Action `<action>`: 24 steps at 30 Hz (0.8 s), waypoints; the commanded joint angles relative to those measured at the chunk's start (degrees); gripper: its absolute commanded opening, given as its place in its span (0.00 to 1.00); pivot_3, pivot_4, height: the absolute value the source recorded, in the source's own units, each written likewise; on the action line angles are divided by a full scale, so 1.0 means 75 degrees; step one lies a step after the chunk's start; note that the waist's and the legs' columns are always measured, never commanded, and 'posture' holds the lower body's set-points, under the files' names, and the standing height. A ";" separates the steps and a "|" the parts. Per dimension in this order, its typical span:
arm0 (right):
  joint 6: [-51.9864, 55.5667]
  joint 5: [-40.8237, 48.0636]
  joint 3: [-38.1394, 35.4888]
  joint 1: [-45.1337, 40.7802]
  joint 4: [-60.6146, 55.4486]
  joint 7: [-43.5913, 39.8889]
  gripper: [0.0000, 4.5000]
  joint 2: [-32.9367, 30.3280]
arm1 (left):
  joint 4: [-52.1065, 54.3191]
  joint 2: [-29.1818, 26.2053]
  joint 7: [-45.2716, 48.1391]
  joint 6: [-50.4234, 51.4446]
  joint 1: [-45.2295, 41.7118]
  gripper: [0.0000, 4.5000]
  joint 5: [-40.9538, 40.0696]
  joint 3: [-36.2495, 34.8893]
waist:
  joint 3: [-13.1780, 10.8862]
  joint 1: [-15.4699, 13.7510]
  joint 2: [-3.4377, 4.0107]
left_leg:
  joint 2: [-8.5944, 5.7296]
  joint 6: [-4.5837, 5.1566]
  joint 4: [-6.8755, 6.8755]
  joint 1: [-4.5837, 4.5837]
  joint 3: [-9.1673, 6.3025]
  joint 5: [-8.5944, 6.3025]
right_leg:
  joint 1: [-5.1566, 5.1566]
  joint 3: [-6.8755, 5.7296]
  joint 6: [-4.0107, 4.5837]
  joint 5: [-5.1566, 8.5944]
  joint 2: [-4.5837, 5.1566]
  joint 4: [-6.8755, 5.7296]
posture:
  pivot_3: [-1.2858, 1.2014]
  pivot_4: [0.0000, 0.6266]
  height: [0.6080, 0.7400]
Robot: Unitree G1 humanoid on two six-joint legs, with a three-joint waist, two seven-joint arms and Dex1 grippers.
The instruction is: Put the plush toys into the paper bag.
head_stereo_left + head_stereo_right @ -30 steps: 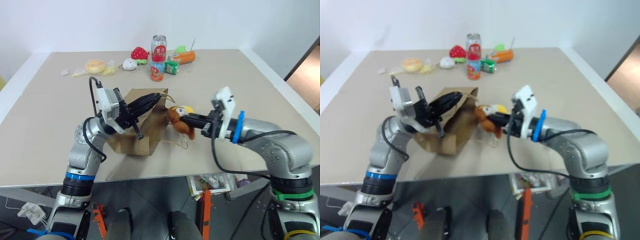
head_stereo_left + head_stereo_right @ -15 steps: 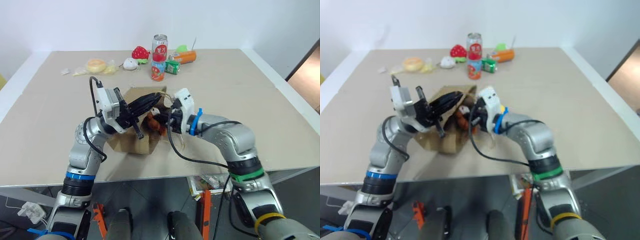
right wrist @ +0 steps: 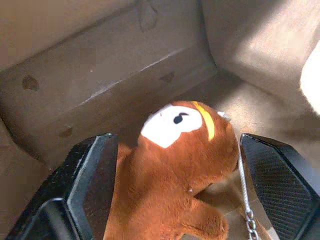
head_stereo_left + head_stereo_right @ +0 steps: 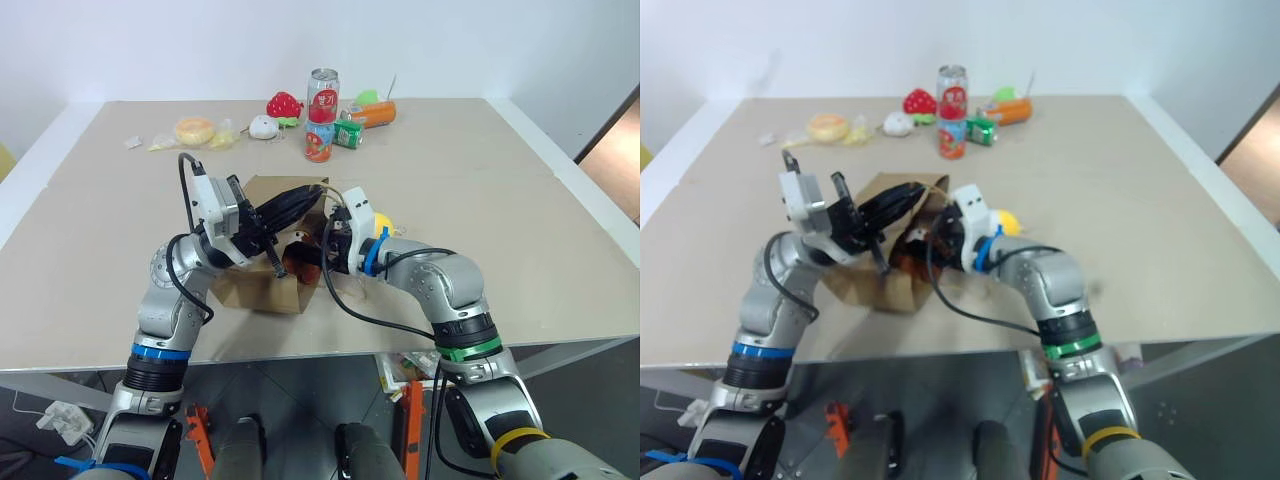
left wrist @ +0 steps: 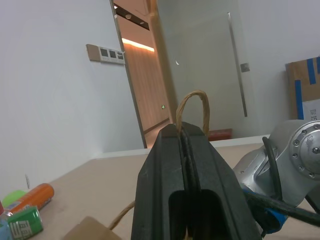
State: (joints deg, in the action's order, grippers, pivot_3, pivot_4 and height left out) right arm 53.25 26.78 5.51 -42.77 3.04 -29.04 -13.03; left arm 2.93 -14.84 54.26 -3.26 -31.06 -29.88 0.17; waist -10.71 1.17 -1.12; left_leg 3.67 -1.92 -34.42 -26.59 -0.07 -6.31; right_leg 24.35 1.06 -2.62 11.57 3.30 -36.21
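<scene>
Left gripper (image 5: 187, 150) clamped on paper bag (image 4: 262, 290) handle, right gripper (image 3: 175, 190) jaws apart around brown monkey (image 3: 175, 165) inside the bag

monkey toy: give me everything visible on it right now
The monkey toy is brown plush with a pale face patch, one small dark eye, a yellow stripe over the head and a thin metal chain hanging at its side. It lies inside the paper bag, on the bag's brown inner wall. The right gripper is reached into the bag's mouth, its black fingers spread wide on either side of the toy and not pinching it. The left gripper is shut on the bag's rope handle.
</scene>
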 commanded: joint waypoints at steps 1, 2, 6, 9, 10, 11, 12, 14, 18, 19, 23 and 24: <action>0.0224 0.1059 -0.1351 -0.0136 -0.0687 -0.0323 0.95 -0.0211 | 0.0134 0.0030 -0.0043 -0.0052 -0.0165 0.00 -0.0060 -0.0065 | 0.0000 -0.0005 0.0000 | 0.0000 0.0000 0.0000 0.0000 0.0000 0.0000 | 0.0000 -0.0001 0.0000 0.0000 -0.0001 0.0000 | 0.52 0.24 1.00; 0.0318 0.1320 -0.1552 -0.0108 -0.0858 -0.0457 0.95 -0.0274 | 0.0128 0.0035 -0.0043 -0.0047 -0.0167 0.00 -0.0065 -0.0070 | -0.0001 -0.0007 0.0000 | 0.0000 0.0000 0.0000 0.0000 0.0000 0.0000 | 0.0000 -0.0001 0.0000 0.0000 0.0000 0.0000 | 0.52 0.24 1.00; 0.0541 0.2340 -0.2145 0.0538 -0.2058 -0.1331 0.95 -0.0997 | 0.0085 0.0049 -0.0034 -0.0036 -0.0187 0.00 -0.0085 -0.0083 | 0.0000 -0.0009 0.0000 | 0.0000 0.0000 0.0002 -0.0002 0.0000 0.0000 | 0.0001 0.0000 -0.0003 0.0003 0.0000 0.0001 | 0.52 0.24 1.00; 0.0380 0.2058 -0.2116 0.0928 -0.2213 -0.1479 0.95 -0.1638 | 0.0097 0.0053 -0.0034 -0.0023 -0.0190 0.00 -0.0088 -0.0084 | 0.0000 -0.0017 0.0000 | -0.0001 0.0000 0.0005 -0.0002 -0.0004 -0.0001 | -0.0003 0.0000 -0.0006 0.0011 0.0001 0.0001 | 0.52 0.24 1.00; -0.0006 0.1512 -0.2000 0.0936 -0.1919 -0.1269 0.95 -0.1881 | 0.0104 0.0050 -0.0035 -0.0013 -0.0188 0.00 -0.0092 -0.0089 | 0.0000 -0.0010 0.0000 | -0.0001 0.0000 0.0005 -0.0002 -0.0004 -0.0001 | -0.0004 0.0000 -0.0006 0.0011 0.0000 0.0001 | 0.52 0.24 1.00; -0.0325 0.0953 -0.1850 0.0865 -0.1513 -0.0960 0.95 -0.2073 | 0.0108 0.0043 -0.0033 -0.0004 -0.0185 0.00 -0.0097 -0.0094 | 0.0000 -0.0010 0.0000 | -0.0001 0.0000 0.0004 -0.0001 -0.0004 -0.0001 | -0.0005 0.0000 -0.0005 0.0011 0.0000 0.0001 | 0.52 0.24 1.00; -0.0534 0.0585 -0.1740 0.0804 -0.1234 -0.0748 0.95 -0.2185 | 0.0109 0.0039 -0.0031 0.0000 -0.0184 0.00 -0.0100 -0.0098 | -0.0001 0.0007 0.0001 | -0.0001 0.0000 0.0003 -0.0002 -0.0004 -0.0001 | -0.0004 0.0001 -0.0005 0.0010 0.0001 0.0002 | 0.52 0.24 1.00; -0.1029 0.0074 -0.1481 0.0627 -0.0778 -0.0535 0.95 -0.2222 | 0.0105 0.0029 -0.0013 0.0015 -0.0184 0.00 -0.0107 -0.0095 | 0.0000 0.0006 0.0000 | -0.0001 -0.0001 -0.0001 0.0001 -0.0001 -0.0001 | -0.0001 0.0002 0.0001 0.0002 0.0002 0.0001 | 0.52 0.24 1.00; -0.1856 -0.0829 -0.0662 0.0303 -0.0054 -0.0512 0.95 -0.2104 | 0.0081 0.0021 0.0005 0.0017 -0.0219 0.00 -0.0099 -0.0080 | -0.0001 0.0044 0.0001 | -0.0002 -0.0002 -0.0005 0.0012 0.0000 -0.0002 | 0.0004 0.0002 0.0017 -0.0015 0.0001 0.0002 | 0.52 0.24 1.00; -0.1962 -0.0976 -0.0531 0.0211 0.0134 -0.0508 0.95 -0.2032 | 0.0071 0.0024 0.0003 0.0018 -0.0234 0.00 -0.0092 -0.0075 | -0.0001 0.0044 0.0002 | -0.0001 0.0000 -0.0002 0.0017 -0.0002 0.0000 | 0.0006 0.0005 0.0016 -0.0015 -0.0003 0.0000 | 0.52 0.24 1.00; -0.2300 -0.1637 -0.0003 -0.0137 0.1121 -0.0400 0.95 -0.1813 | 0.0108 0.0022 -0.0016 0.0024 -0.0215 0.00 -0.0074 -0.0081 | -0.0001 0.0019 0.0002 | -0.0004 0.0003 0.0001 0.0009 -0.0001 0.0001 | 0.0006 0.0013 0.0002 -0.0005 -0.0006 0.0001 | 0.52 0.24 1.00; -0.2198 -0.1735 0.0049 -0.0229 0.1360 -0.0317 0.95 -0.1755 | 0.0127 0.0022 -0.0027 0.0027 -0.0203 0.00 -0.0068 -0.0084 | -0.0001 0.0017 0.0001 | -0.0007 0.0003 0.0002 0.0006 -0.0001 0.0001 | 0.0007 0.0017 -0.0002 -0.0002 -0.0005 0.0002 | 0.52 0.24 1.00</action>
State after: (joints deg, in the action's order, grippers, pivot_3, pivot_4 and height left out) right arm 37.64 16.81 4.61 -41.79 8.88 -32.82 -27.05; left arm 2.51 -14.52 54.29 -2.59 -31.58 -29.97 0.12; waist -10.72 1.29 -1.11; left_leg 3.60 -1.91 -34.40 -26.56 -0.08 -6.30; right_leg 24.39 1.21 -2.66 11.58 3.26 -36.18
